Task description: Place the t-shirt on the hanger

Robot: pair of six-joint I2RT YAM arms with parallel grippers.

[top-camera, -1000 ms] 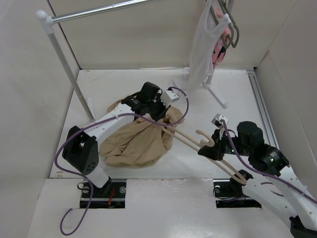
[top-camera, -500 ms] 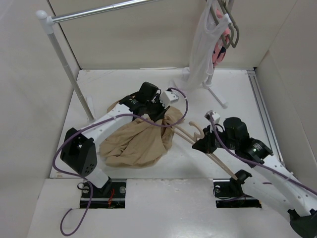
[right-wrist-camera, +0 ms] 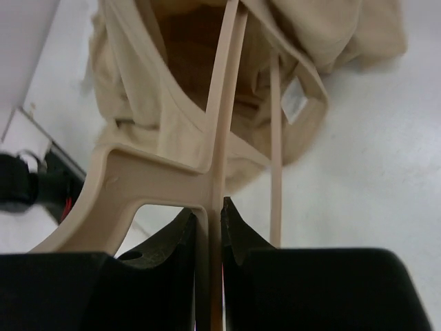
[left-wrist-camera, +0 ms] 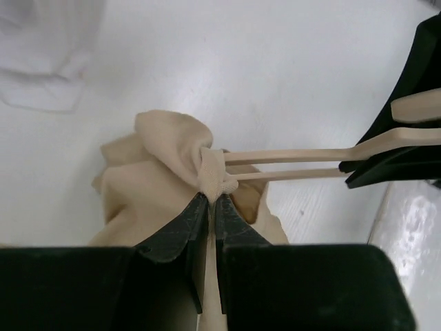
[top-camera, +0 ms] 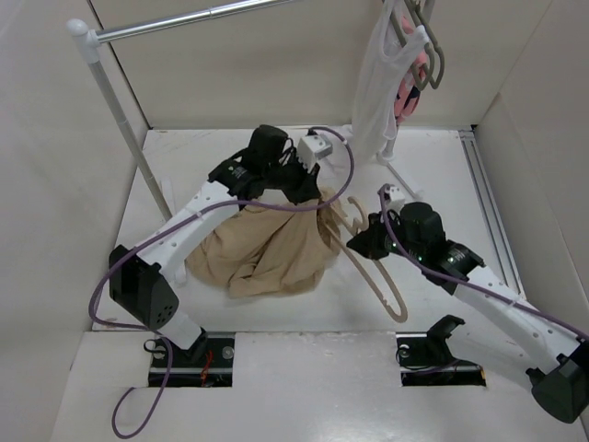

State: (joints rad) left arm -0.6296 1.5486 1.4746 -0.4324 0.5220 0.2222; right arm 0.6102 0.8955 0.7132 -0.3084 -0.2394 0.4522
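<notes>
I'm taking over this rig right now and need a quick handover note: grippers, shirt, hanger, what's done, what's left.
Left gripper: shut on a pinch of the t-shirt.
Right gripper: shut on the hanger, near its middle.
The shirt lies bunched on the table. One hanger arm reaches into its folds by the collar; the other sticks out toward the near edge.
Done: hanger partly inserted.
Left: work both shoulders onto the hanger.
</notes>
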